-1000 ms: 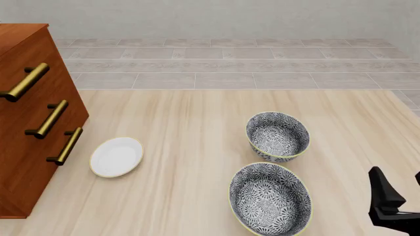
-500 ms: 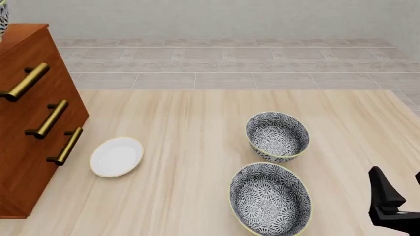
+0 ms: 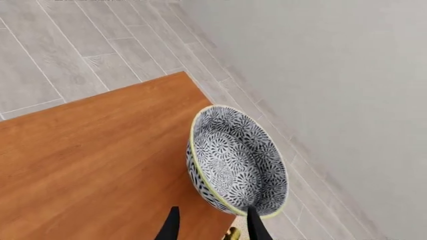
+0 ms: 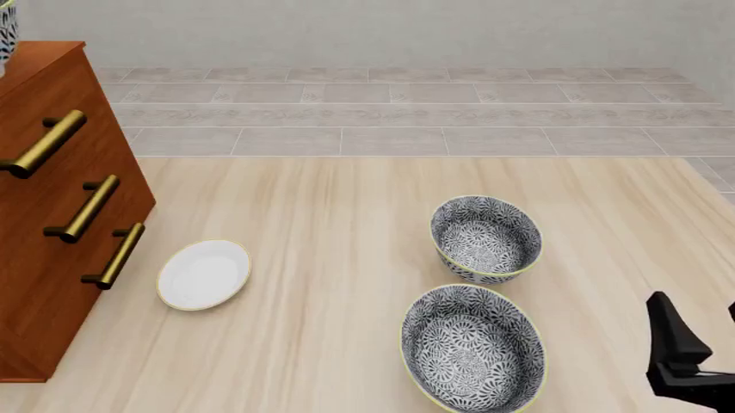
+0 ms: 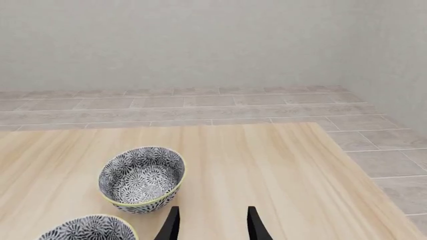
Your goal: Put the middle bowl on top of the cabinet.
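The middle bowl [image 3: 233,162], floral grey-and-white with a pale yellow rim, sits on top of the cabinet [image 3: 100,160] near its far corner. In the front view only a sliver of this bowl [image 4: 5,34] shows at the left edge, above the reddish-brown cabinet [image 4: 46,215]. My left gripper [image 3: 213,227] is open over the cabinet top, and one fingertip [image 3: 257,227] overlaps the bowl's near rim. My right gripper [image 5: 212,227] is open and holds nothing. It hovers low over the table's near right corner [image 4: 694,314].
Two more floral bowls stand on the table right of centre, one farther [image 4: 486,238] [image 5: 141,177] and one nearer [image 4: 473,347] [image 5: 87,229]. A small white plate [image 4: 203,274] lies close to the cabinet's brass handles [image 4: 113,256]. Tiled floor lies beyond the table.
A second ago no bowl showed above the cabinet in the front view. Its edge then appeared at the top left and has stayed there. The right arm has not moved.
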You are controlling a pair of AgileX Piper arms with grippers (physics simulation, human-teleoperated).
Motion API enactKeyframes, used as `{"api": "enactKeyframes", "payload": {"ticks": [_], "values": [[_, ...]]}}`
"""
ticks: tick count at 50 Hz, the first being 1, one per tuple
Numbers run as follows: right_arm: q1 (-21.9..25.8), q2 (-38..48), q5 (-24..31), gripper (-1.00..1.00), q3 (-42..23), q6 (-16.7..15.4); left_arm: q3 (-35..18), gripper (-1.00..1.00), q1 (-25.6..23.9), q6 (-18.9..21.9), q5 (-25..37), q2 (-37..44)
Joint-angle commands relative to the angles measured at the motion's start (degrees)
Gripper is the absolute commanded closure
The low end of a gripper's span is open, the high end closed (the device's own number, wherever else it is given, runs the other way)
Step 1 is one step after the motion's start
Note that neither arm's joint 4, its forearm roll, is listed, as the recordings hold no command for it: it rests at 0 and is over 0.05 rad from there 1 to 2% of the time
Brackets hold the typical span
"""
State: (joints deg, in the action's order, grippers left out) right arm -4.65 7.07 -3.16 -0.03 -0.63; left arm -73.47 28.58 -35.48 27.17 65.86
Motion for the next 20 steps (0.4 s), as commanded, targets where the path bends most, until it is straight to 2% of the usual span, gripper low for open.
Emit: {"api": "enactKeyframes", "payload": {"ticks": [1,12,20], "values": [[0.0,-0.7,0.6,-1.0,0.0,0.0,0.6,-1.0,-1.2,-0.4,0.4,-2.3],[-0.1,0.0,-0.1,-1.0,0.0,0.1,1.3,-1.0,-2.9,0.2,0.6,-5.4],[-0.2,-2.2,2.1,-1.0,0.0,0.1,2.4,-1.0,-3.6,0.1,0.6,-6.8]]}}
